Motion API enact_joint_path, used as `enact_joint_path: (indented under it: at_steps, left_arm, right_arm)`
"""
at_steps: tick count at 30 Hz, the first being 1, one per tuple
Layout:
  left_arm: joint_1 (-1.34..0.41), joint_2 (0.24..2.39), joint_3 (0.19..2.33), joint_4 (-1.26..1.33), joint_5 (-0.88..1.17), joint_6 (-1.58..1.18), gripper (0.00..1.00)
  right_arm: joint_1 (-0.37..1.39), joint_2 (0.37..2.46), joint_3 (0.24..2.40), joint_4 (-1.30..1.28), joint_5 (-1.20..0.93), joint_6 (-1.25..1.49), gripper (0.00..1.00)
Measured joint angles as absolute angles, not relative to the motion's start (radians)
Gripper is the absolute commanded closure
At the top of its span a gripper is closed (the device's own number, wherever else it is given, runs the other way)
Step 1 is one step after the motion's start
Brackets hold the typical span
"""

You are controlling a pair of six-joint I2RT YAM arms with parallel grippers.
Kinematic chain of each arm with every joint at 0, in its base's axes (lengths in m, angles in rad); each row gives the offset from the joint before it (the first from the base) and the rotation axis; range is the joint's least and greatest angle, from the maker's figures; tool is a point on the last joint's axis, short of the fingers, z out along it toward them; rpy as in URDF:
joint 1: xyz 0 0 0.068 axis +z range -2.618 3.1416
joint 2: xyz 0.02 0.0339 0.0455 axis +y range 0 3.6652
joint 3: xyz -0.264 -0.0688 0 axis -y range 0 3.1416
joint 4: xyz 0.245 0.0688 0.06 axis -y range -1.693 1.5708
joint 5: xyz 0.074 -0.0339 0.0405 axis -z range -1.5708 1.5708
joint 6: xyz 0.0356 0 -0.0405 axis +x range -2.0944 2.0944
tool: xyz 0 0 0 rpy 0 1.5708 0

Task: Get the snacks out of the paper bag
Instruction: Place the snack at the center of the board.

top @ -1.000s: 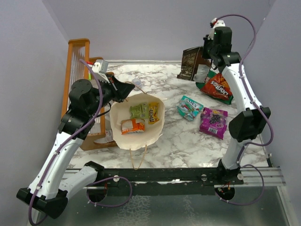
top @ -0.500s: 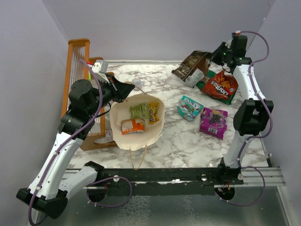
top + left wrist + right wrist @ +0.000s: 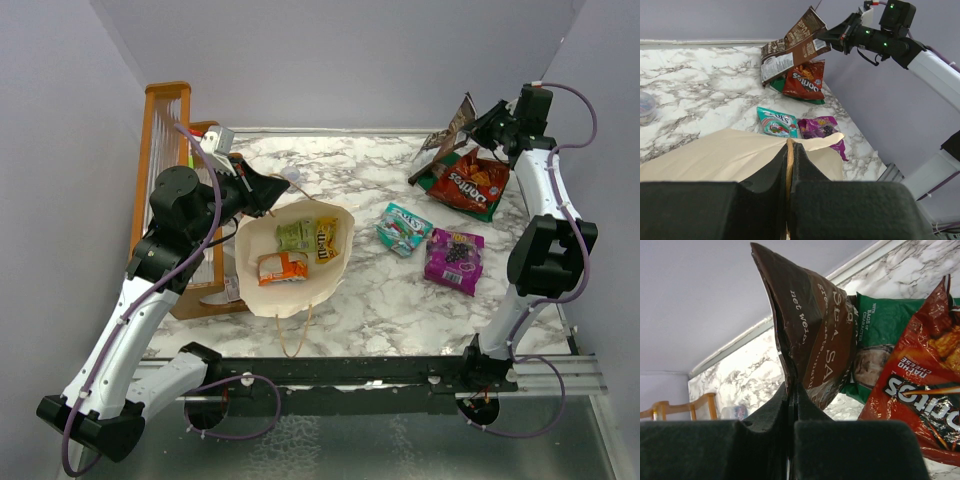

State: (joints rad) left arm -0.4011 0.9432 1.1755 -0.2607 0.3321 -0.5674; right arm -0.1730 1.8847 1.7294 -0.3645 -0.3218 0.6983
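Observation:
The cream paper bag (image 3: 290, 295) lies open on the marble table with small green, yellow and orange packets (image 3: 283, 266) inside. My left gripper (image 3: 268, 192) is shut on the bag's tan handle (image 3: 789, 155) at its far rim. My right gripper (image 3: 487, 122) is shut on the edge of the brown chip bag (image 3: 452, 128) and holds it in the air at the far right; the brown chip bag is in the upper middle of the right wrist view (image 3: 815, 335). Under it lie the orange-red chip bag (image 3: 468, 185) and a green bag (image 3: 880, 320). The teal-pink packet (image 3: 404, 229) and purple pouch (image 3: 454, 259) lie right of the paper bag.
An orange-framed wooden rack (image 3: 165, 150) stands at the far left behind my left arm. A small clear cup (image 3: 646, 106) sits on the table beyond the bag. Walls close in at the back and right.
My right gripper has swung right and down with the brown chip bag, which has turned edge-on. The left gripper has stayed on the bag's handle.

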Motion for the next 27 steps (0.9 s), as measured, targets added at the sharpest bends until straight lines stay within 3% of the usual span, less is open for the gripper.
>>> enact_joint_path:
  at_steps: [13,19,27]
  left_arm:
    - [-0.401,0.946,1.176,-0.262,0.332,-0.566,1.00]
    - [-0.401,0.946,1.176,-0.263,0.332,-0.566,1.00]
    - [-0.401,0.946,1.176,-0.263,0.332,-0.566,1.00]
  right_arm:
    - [-0.309,1.707,1.419,-0.224,-0.307,0.728,0.99]
    - [-0.340,1.740,1.274,-0.178,-0.313,0.710,0.98]
    - [-0.341,1.881,1.275,-0.174,-0.457,0.624,0.86]
